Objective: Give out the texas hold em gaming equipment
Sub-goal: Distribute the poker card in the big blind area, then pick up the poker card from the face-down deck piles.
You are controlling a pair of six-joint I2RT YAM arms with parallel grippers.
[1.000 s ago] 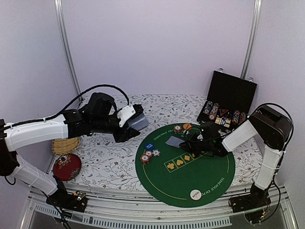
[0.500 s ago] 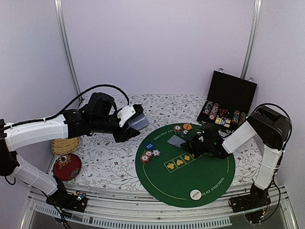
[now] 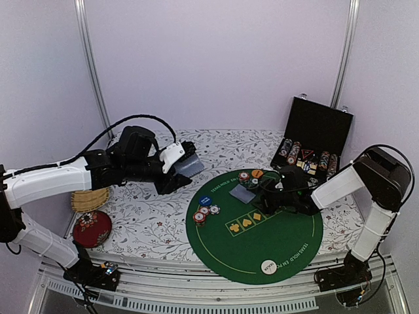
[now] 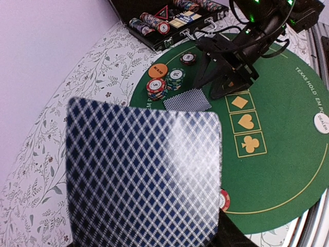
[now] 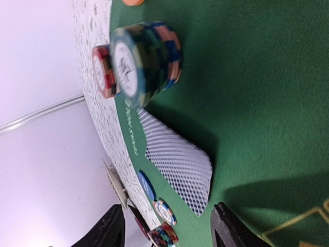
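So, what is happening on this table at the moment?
A poker game is being laid out. The left gripper holds playing cards above the flowered cloth, beside the green mat. The right gripper is open and low over the mat, next to one face-down card. Several chip stacks stand on the mat.

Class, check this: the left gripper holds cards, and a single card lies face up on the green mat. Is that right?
No. The card on the mat lies face down; the left wrist view shows its patterned back. The left gripper does hold cards.
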